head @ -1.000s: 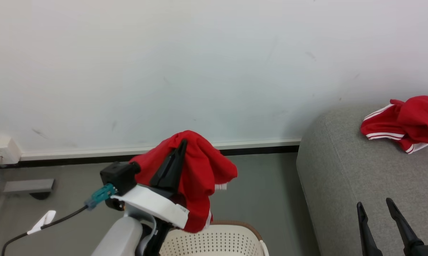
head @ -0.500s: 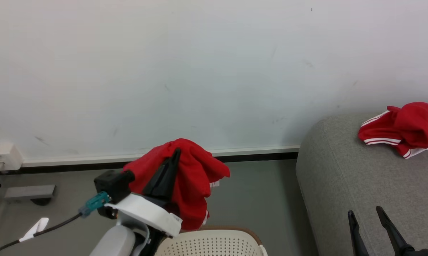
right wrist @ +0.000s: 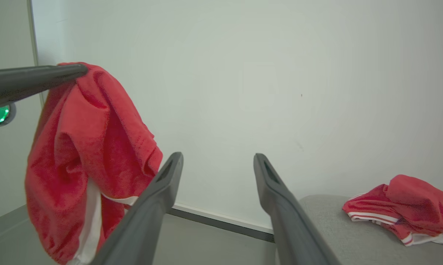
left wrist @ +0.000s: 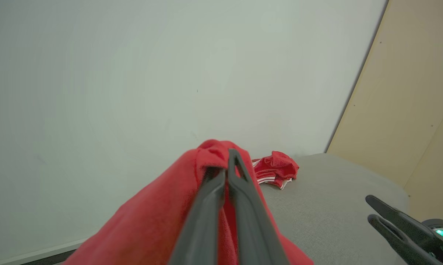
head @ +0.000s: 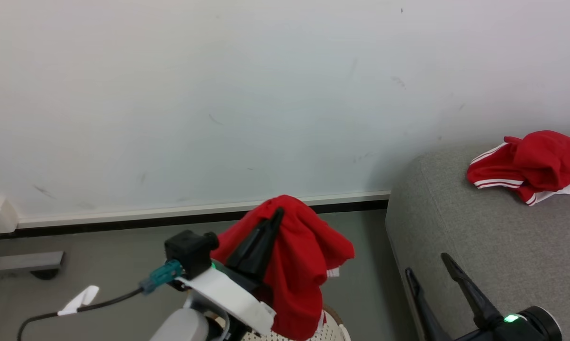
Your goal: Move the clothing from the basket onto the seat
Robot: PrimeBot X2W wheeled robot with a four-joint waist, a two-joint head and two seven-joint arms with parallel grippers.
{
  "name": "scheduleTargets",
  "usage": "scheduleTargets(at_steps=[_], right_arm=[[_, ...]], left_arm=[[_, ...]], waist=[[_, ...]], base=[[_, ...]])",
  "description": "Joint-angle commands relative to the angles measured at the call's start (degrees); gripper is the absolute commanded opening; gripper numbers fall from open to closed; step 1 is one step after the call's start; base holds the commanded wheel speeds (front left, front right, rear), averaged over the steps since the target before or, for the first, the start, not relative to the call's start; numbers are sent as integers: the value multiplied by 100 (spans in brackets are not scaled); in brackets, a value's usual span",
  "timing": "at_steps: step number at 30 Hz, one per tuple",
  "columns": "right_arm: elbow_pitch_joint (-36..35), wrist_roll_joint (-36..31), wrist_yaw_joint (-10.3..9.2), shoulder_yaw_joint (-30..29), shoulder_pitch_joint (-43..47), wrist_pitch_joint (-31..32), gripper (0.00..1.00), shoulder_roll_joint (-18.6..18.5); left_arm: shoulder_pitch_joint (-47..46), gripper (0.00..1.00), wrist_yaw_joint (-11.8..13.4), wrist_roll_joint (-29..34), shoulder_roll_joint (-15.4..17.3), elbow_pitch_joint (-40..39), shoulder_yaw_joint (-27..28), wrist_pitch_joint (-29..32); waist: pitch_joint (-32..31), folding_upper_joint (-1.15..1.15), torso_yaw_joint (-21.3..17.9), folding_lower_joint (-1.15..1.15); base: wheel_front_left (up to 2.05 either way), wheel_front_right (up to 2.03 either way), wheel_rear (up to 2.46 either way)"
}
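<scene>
**A:** Red cloth is in the left end effector (head: 276,215). Its two fingers are pressed together on a fold of the garment (head: 299,265), and the rest hangs loose below them.

**B:** And the right end effector (head: 427,264)?

**A:** Fingers spread apart with nothing between them, poised over the seat's (head: 479,227) near left corner.

**B:** Where is the held garment relative to the seat?

**A:** In the air above the basket (head: 336,329) and the floor (head: 123,246), short of the seat's left edge. It touches neither.

**B:** So how much of the job is done?

**A:** One piece is delivered, I'd say. A striped garment (head: 531,166) lies crumpled near the seat's far edge, by the wall (head: 266,94). The held one needs carrying over the left edge and releasing. Just a sliver of the basket shows, so I can't tell whether more is inside.
</scene>
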Motion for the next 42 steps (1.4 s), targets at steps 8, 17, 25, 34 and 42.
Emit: scheduleTargets(at_steps=[8,17,25,34,42], right_arm=[[-221,196,-12,975,-459,45,100,-319],[-88,369,-12,1284,-655,72,100,-395],[100,429,-12,1338,-672,145,100,-425],[260,530,-12,1028,-656,93,0,-366],[137,490,-13,420,-650,46,0,-372]], left_arm=[[130,0,-64,132,-231,-179,-554,167],[39,0,-113,76,-443,-270,-1157,205],[33,0,-142,-74,-449,-491,-1527,352],[90,0,-118,-195,-381,-399,-1587,317],[156,100,32,-129,-363,-136,-1492,72]], waist=[[56,0,-89,0],[78,0,-125,0],[118,0,-167,0],[146,0,-226,0],[242,0,-554,0]], base=[[0,0,0],[0,0,0],[0,0,0],[0,0,0],[0,0,0]])
